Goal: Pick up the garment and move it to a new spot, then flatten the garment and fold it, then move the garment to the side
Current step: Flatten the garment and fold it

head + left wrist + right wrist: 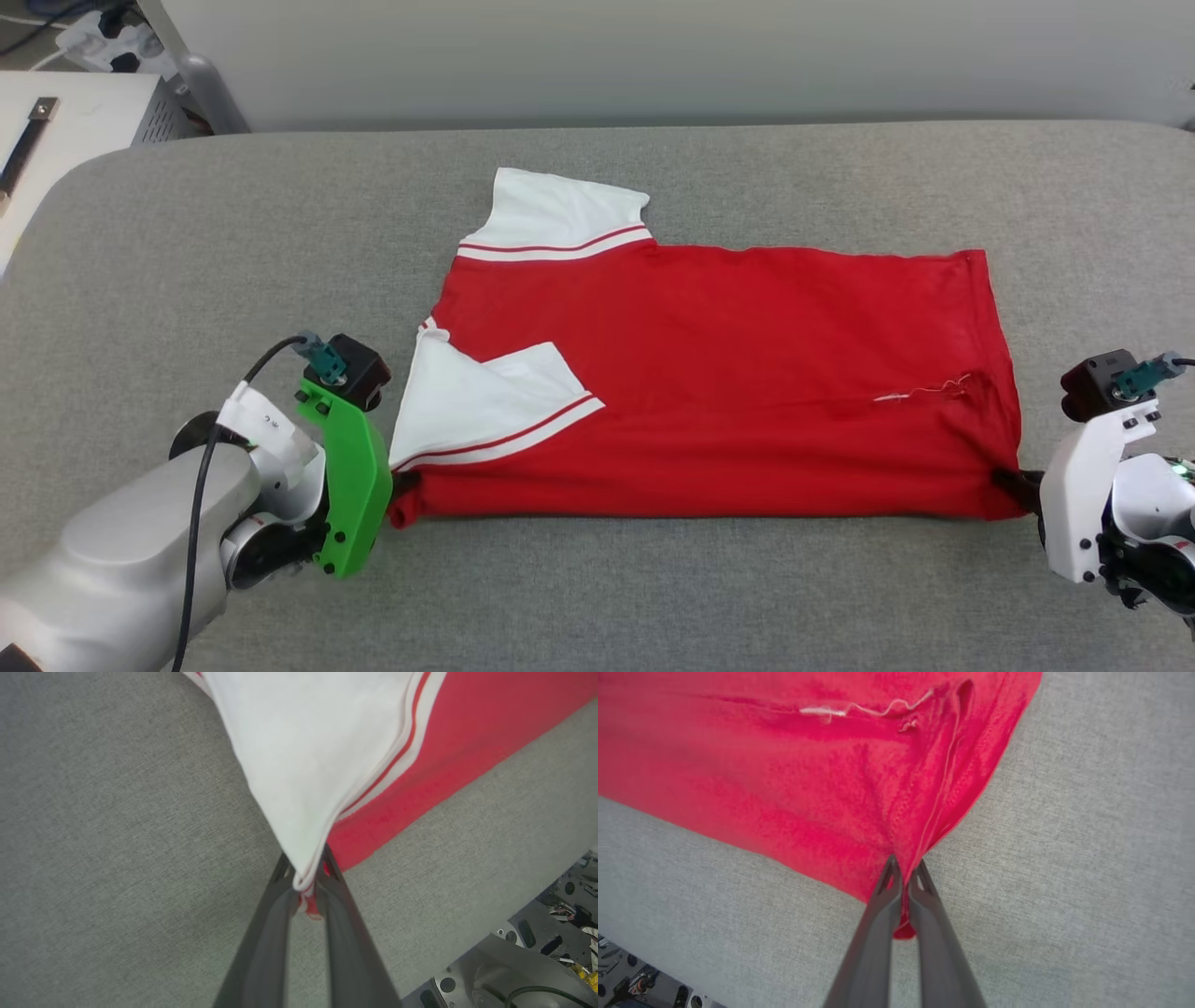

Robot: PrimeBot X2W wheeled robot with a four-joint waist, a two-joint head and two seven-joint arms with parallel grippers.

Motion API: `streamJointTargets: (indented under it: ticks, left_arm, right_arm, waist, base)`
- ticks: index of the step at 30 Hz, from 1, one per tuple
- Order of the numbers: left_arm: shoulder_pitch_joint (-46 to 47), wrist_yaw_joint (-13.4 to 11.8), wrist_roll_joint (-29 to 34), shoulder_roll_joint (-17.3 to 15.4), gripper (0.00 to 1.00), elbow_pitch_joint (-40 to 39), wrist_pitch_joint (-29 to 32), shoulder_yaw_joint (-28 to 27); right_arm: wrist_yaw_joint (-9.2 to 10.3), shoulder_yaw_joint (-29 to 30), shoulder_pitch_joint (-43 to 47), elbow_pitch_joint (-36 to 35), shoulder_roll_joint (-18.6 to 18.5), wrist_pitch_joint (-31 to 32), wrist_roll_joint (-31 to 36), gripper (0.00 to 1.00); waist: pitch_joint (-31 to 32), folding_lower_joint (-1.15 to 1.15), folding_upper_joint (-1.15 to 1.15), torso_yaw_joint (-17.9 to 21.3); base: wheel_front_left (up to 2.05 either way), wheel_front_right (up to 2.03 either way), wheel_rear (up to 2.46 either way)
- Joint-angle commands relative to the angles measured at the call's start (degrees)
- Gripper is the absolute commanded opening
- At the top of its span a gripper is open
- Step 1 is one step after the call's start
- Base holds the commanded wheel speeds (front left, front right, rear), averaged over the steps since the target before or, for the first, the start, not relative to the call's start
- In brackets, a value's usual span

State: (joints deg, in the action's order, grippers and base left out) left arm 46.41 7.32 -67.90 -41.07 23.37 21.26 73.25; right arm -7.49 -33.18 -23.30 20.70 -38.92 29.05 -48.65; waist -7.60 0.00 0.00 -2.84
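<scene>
The garment (709, 373), a red T-shirt with white striped sleeves, lies spread sideways on the grey table, neck end to the left, one sleeve folded over its near left part. My left gripper (403, 485) is shut on the garment's near left corner; in the left wrist view its fingers (306, 879) pinch white sleeve cloth and red fabric (420, 765). My right gripper (1013, 485) is shut on the near right hem corner; the right wrist view shows the dark fingers (903, 882) closed on the red cloth (808, 788).
The grey padded table (653, 597) runs wide around the shirt, with bare cloth at the front, back and left. A white cabinet (75, 121) with a dark strap stands beyond the far left corner. A loose white thread (920, 392) lies on the shirt near the hem.
</scene>
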Motion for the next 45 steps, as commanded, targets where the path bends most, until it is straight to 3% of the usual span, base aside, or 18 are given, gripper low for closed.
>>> streamJointTargets:
  ticks: [1,14,19,28,29,30,31,39,45]
  left_arm:
    - [-1.14,0.16,-0.79,-0.92,0.0,-0.46,0.42,-0.01]
    - [-8.0,-0.44,-1.33,-6.11,0.0,-8.38,0.79,0.05]
    - [-11.62,-1.33,-0.56,-5.8,0.0,-8.87,1.16,0.07]
    - [-14.01,-1.38,1.22,-2.38,0.0,-3.6,0.1,0.08]
    - [-13.95,-1.63,1.57,-2.19,0.05,-3.05,-0.26,0.07]
    - [-13.65,-2.11,2.29,-2.0,1.0,-2.49,-0.83,0.05]
    - [-13.42,-2.46,2.99,-1.92,1.0,-2.16,-1.28,0.05]
    - [-10.79,-5.59,10.68,-3.04,1.0,-4.28,-7.88,-0.28]
    - [-8.45,-9.39,14.74,-3.39,1.0,-7.58,-13.52,-2.21]
  right_arm:
    - [0.0,0.29,1.29,-1.13,-0.87,-0.64,-0.53,0.0]
    - [0.0,5.46,12.89,-10.64,-4.65,0.12,-2.27,0.0]
    - [0.0,8.03,16.89,-10.4,-3.73,1.88,-2.13,0.0]
    - [0.0,9.78,19.35,-7.04,-0.44,2.14,-0.17,0.0]
    - [0.0,10.03,19.35,-6.96,-0.18,1.54,0.16,0.0]
    - [0.0,10.3,19.33,-7.06,0.11,0.67,0.75,0.46]
    - [0.0,10.6,19.36,-7.28,0.45,-0.07,1.03,1.0]
    - [0.0,16.25,21.05,-10.67,3.53,-9.47,6.48,1.0]
    - [0.0,25.24,22.06,-13.86,9.65,-19.15,14.47,1.0]
  waist:
    - [1.77,0.0,0.0,0.28]
    - [5.28,0.0,0.0,0.51]
    - [4.51,0.0,0.0,0.5]
    - [2.8,0.0,0.0,0.18]
    - [2.88,0.0,0.0,0.13]
    - [3.09,0.0,0.0,0.02]
    - [3.37,0.0,0.0,-0.02]
    - [5.77,0.0,0.0,-0.56]
    - [6.49,0.0,0.0,-1.05]
  base:
    - [0.0,0.0,0.0]
    - [0.0,0.0,0.0]
    - [0.0,0.0,0.0]
    - [0.0,0.0,0.0]
    - [0.0,0.0,0.0]
    - [0.0,0.0,0.0]
    - [0.0,0.0,0.0]
    - [0.0,0.0,0.0]
    - [0.0,0.0,0.0]
